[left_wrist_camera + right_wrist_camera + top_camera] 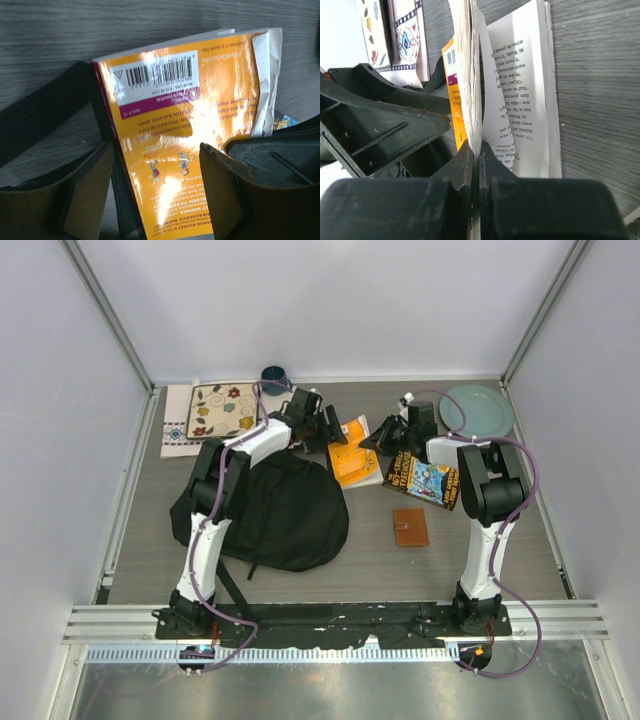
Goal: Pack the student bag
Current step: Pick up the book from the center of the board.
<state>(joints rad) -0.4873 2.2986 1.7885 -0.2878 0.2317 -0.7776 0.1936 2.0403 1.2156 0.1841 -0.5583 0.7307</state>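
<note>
Right pincer [476, 150] clamping shut on pages of glossy orange paperback book [185, 115], likely to raise it. Left pincer [157, 165] hanging open, fingers straddling cover, probably readying second grip. Large black fabric backpack [285, 515] lying behind left pincer, toward bases.

Top view bright, even overhead light, soft shadows; student bag [285, 510] near-black, detail lost. Left wrist: hard white glare streaks orange book [165, 150] from 12 toward 6 o'clock; left gripper's fingers [87, 195] dim, soft. Right wrist: right gripper's fingers [455, 200] at 6 o'clock blurred, 9 o'clock blown out.
</note>
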